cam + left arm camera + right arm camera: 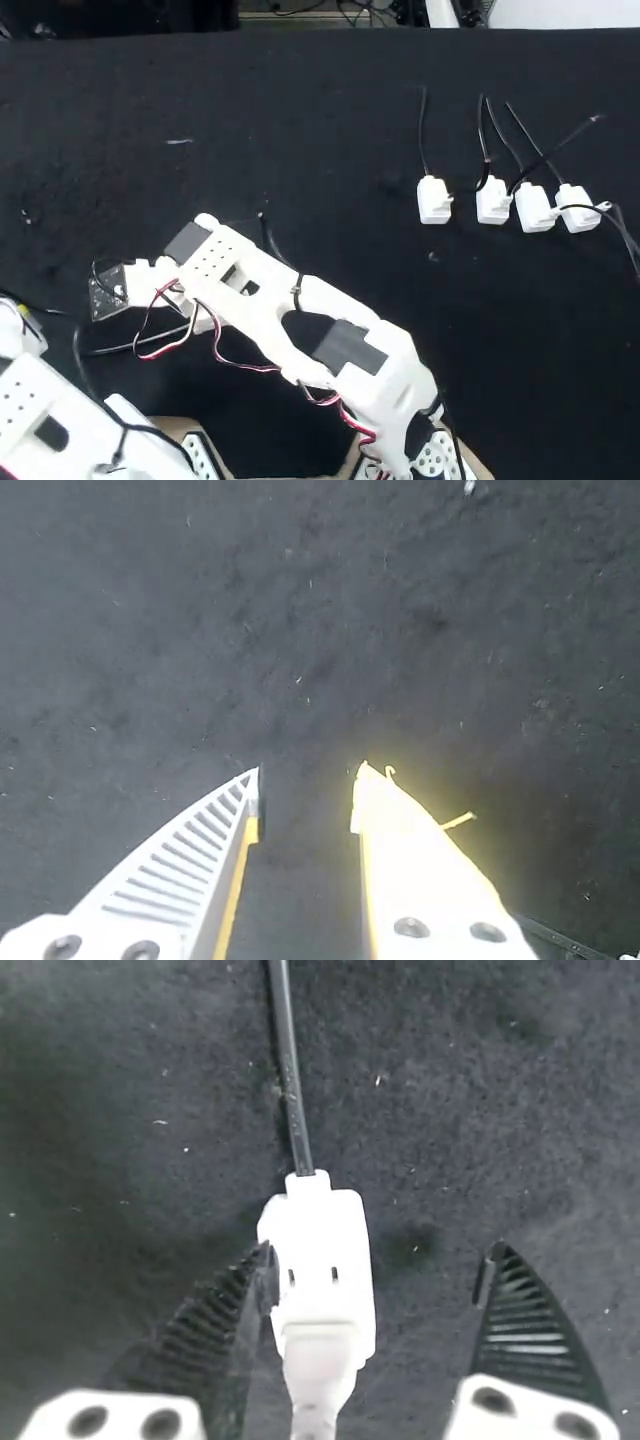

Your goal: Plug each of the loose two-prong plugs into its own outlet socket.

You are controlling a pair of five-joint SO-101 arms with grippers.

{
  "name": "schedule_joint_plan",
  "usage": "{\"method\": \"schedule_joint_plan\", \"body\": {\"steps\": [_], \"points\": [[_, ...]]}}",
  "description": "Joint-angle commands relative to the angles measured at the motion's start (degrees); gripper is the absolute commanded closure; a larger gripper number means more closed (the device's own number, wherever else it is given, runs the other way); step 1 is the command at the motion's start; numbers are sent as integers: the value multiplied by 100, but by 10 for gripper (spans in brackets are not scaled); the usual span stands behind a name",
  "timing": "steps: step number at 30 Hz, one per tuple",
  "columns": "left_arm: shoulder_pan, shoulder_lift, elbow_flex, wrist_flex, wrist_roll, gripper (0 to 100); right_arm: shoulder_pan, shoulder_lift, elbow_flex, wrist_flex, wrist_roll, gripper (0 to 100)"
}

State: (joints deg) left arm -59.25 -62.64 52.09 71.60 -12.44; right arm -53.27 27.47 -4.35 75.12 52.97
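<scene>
**Right wrist view.** A white rectangular plastic connector block with two small slots in its upper face lies flat on the black cloth tabletop. It sits between the fingers of the right gripper. Its black round cord leaves the far end and runs straight away from the gripper. A narrower white part continues from the near end, and whether this is a separate piece cannot be told. The jaws stand wide apart. One dark ribbed finger touches the block's side, and the other stands well clear of it.

**High view.** The white right arm stretches from the near edge toward the table's centre-left. A short length of black cord emerges beside it. Far off on the cloth lie a lone white block and, beside it, a cluster of three white blocks, each on a black lead. The white left arm sits at the near corner.

**Left wrist view.** The left gripper, white with yellow edging, hangs with its jaws apart over bare cloth.
</scene>
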Motion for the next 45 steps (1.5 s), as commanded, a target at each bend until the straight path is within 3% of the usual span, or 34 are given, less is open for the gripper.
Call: {"method": "schedule_joint_plan", "body": {"steps": [1, 13, 23, 32, 45], "points": [[22, -738, -382, 290, -88, 839, 185, 57, 22, -35, 308, 694], [532, -958, 189, 264, -273, 839, 246, -127, 31, 132, 185, 694], [541, -958, 198, 273, -255, 839, 237, -1007, 251, 352, 0, 691], [541, -958, 207, 299, -255, 839, 264, -1007, 1165, -589, 193, 691], [532, -976, 207, 308, -273, 839, 273, -303, 936, -589, 633, 695]]}}
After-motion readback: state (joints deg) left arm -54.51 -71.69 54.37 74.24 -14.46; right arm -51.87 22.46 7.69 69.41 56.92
